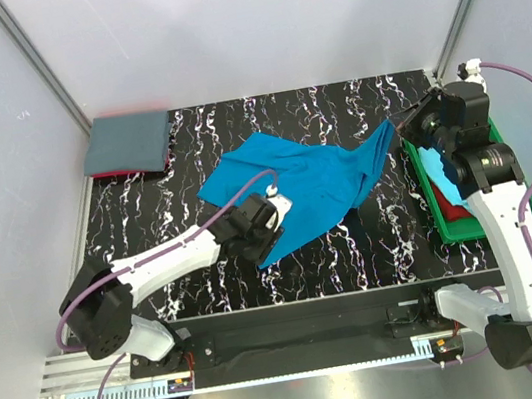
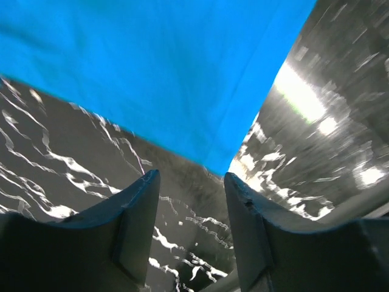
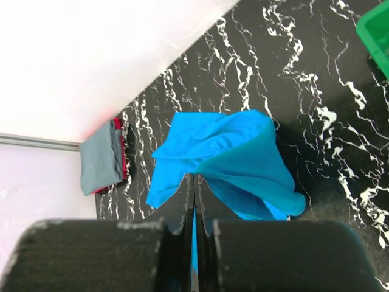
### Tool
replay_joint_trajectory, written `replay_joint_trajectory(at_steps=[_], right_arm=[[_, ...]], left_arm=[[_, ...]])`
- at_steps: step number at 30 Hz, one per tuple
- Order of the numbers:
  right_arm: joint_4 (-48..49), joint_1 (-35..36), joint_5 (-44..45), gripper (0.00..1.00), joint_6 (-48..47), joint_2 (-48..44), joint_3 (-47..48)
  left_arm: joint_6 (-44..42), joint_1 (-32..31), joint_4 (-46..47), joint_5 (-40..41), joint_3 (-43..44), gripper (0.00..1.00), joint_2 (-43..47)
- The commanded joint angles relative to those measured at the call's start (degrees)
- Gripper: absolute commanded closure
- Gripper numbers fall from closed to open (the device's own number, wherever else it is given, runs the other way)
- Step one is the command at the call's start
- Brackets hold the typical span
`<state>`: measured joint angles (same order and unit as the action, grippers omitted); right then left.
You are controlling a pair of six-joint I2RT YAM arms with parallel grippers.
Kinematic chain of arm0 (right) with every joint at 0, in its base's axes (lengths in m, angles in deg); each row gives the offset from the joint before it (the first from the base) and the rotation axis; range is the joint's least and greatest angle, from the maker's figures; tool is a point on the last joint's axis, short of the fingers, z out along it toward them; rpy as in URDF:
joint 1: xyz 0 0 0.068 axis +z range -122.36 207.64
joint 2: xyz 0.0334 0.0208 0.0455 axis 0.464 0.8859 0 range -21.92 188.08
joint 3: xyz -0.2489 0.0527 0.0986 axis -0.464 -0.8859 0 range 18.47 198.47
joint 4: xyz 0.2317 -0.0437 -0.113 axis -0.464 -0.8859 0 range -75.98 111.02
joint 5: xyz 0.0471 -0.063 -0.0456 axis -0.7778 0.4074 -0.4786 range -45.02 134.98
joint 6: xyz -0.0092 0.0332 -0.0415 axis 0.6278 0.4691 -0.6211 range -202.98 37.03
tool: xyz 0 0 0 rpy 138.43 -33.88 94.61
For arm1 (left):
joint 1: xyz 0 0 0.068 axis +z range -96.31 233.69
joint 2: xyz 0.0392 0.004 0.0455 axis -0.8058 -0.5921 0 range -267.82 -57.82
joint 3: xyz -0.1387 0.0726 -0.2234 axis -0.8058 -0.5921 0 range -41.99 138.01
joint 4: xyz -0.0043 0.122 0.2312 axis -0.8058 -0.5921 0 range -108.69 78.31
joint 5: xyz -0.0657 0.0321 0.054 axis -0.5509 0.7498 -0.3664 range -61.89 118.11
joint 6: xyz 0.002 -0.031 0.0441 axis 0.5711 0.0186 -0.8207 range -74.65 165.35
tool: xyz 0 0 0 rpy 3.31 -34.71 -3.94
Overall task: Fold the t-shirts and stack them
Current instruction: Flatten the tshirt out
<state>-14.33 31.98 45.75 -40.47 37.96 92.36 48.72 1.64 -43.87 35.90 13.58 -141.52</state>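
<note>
A bright turquoise-blue t-shirt [image 1: 294,187] lies spread and rumpled on the black marbled table [image 1: 354,246]. My right gripper [image 1: 394,125] is shut on its far right corner and lifts that corner off the table; in the right wrist view [image 3: 194,182] a strip of blue cloth shows between the closed fingers. My left gripper [image 1: 271,221] is open and empty just above the table, beside the shirt's near edge [image 2: 182,91]. A folded slate grey-blue shirt [image 1: 125,143] lies on a red one at the far left corner, also in the right wrist view [image 3: 103,159].
A green plastic tray [image 1: 529,210] at the right edge holds light aqua [image 1: 441,175] and red cloth, partly under my right arm. White walls and metal posts enclose the table. The metal rail runs along the near edge.
</note>
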Motion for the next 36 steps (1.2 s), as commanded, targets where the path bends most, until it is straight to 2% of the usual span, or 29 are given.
replay_joint_trajectory(at_steps=[1, 4, 11, 17, 24, 31, 36], right_arm=[[3.6, -0.2, -0.4, 1.0, 0.3, -2.1, 0.0], [3.6, -0.1, -0.6, 1.0, 0.8, -2.3, -0.4], [4.0, -0.2, -2.1, 1.0, 0.8, -2.6, -0.7], [4.0, -0.1, -1.9, 1.0, 0.7, -2.7, -0.8], [3.9, -0.2, -1.8, 1.0, 0.6, -2.8, -1.3], [4.1, -0.1, -1.7, 1.0, 0.8, -2.3, -1.3], [4.2, -0.1, -1.5, 1.0, 0.7, -2.6, -1.6]], left_arm=[[-2.2, 0.3, 6.2, -0.7, -0.6, 0.52, -0.1], [-1.8, -0.2, 6.2, -2.8, -1.9, 0.55, -1.2], [-1.4, -1.7, 6.3, -6.5, -2.0, 0.55, -4.6], [2.9, -1.8, 4.7, -5.4, -2.4, 0.55, -6.0], [4.6, -2.3, 3.8, -2.2, -3.1, 0.57, -8.7], [5.1, -2.9, 3.0, -2.3, -3.0, 0.58, -9.8], [5.6, -2.9, 2.0, -0.6, -2.7, 0.65, -11.4]])
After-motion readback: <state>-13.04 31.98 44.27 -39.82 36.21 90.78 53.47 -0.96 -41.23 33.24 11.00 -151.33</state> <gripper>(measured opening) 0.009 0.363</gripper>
